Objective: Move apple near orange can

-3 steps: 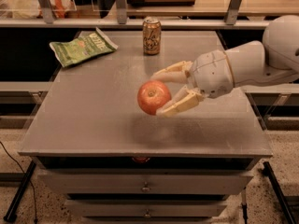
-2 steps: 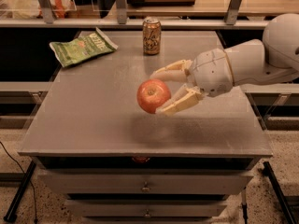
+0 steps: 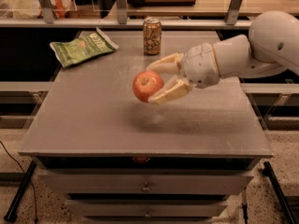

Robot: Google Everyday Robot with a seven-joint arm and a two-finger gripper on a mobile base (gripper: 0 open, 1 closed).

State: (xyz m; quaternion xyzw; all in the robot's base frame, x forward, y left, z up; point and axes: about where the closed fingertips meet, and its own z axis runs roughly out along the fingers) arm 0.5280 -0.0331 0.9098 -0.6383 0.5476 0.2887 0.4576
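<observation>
My gripper (image 3: 153,83), out near the middle of the scene, had two thick cream-coloured fingers (image 3: 170,92), flat and blunt-tipped like wedges. Behind them sat my wrist (image 3: 201,65), a rounded pale grey lump, bulging like a knuckle. My forearm (image 3: 233,55) was a smooth white tube, and to the right it widened into a big rounded white shell (image 3: 275,36).
</observation>
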